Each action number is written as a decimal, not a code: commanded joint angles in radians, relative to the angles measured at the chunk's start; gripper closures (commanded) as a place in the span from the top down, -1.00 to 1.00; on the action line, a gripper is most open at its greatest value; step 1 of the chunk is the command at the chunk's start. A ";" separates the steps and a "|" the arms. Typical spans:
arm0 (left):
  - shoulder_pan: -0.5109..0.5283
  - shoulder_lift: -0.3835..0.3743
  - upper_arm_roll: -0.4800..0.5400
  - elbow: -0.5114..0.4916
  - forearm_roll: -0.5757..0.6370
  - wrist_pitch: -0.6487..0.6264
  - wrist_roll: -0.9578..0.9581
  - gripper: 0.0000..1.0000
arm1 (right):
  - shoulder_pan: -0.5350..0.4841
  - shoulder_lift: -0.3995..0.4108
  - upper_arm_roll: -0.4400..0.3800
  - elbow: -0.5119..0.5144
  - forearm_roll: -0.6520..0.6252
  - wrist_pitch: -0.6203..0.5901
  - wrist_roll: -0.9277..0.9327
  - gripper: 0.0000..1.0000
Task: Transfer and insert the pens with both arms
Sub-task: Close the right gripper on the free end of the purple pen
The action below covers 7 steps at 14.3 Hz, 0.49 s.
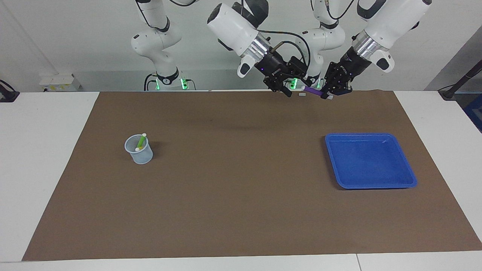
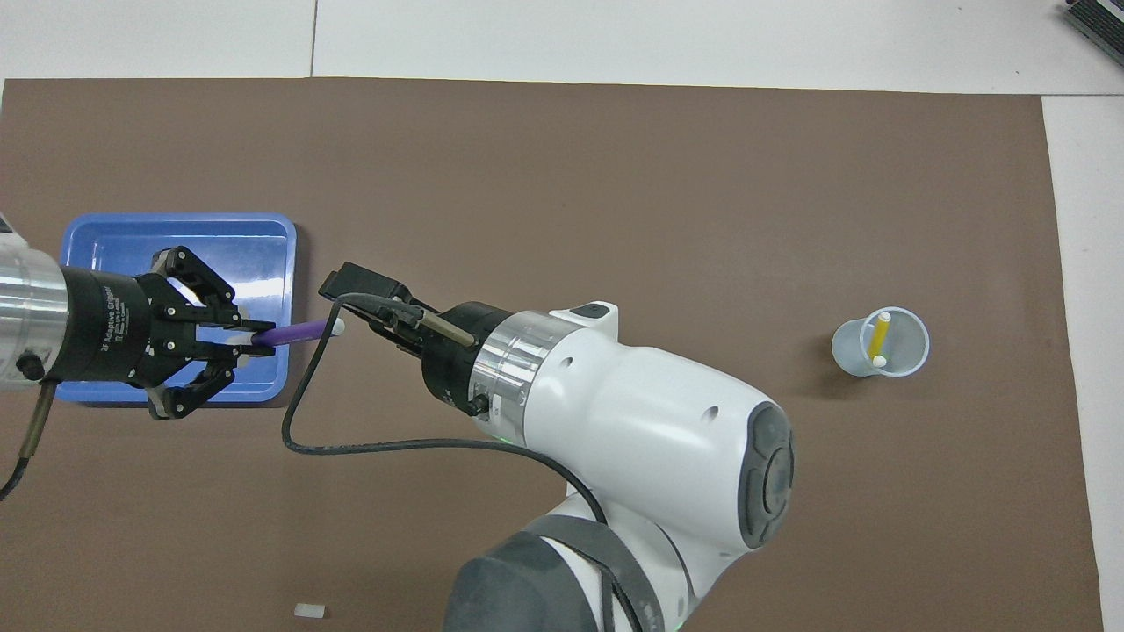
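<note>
Purple pen (image 2: 294,332) pinched in left claw (image 1: 327,94), lying level, white tip toward spread right claw (image 1: 288,89)

Glossy plastic tray (image 1: 371,182); matt mat (image 1: 233,195)

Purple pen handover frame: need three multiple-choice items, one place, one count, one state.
1. Where is the slim purple marker pen?
A. in the blue plastic tray
B. held in the air by the left gripper
C. in the cup

2. How many pens stand in the translucent plastic cup?
A. none
B. two
C. four

3. The right gripper is:
A. open
B. shut on the purple pen
C. shut on the cup

Key:
1 B: the purple marker pen sticks out of the left gripper, clear of the tray.
2 B: a light green pen and a yellow pen lean in the cup.
3 A: the right gripper is open beside the pen's white tip.
</note>
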 commanded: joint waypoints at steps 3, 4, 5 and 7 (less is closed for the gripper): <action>-0.014 -0.040 0.010 -0.035 -0.013 -0.009 -0.015 -1.00 | 0.025 0.017 -0.001 0.027 -0.018 0.011 0.044 1.00; -0.014 -0.040 0.010 -0.035 -0.013 -0.009 -0.015 -1.00 | 0.025 0.017 -0.001 0.027 -0.018 0.018 0.059 1.00; -0.014 -0.040 0.010 -0.035 -0.013 -0.009 -0.015 -1.00 | 0.025 0.017 -0.001 0.026 -0.018 0.029 0.068 1.00; -0.014 -0.042 0.010 -0.035 -0.013 -0.009 -0.015 -1.00 | 0.025 0.017 -0.001 0.026 -0.018 0.032 0.068 0.53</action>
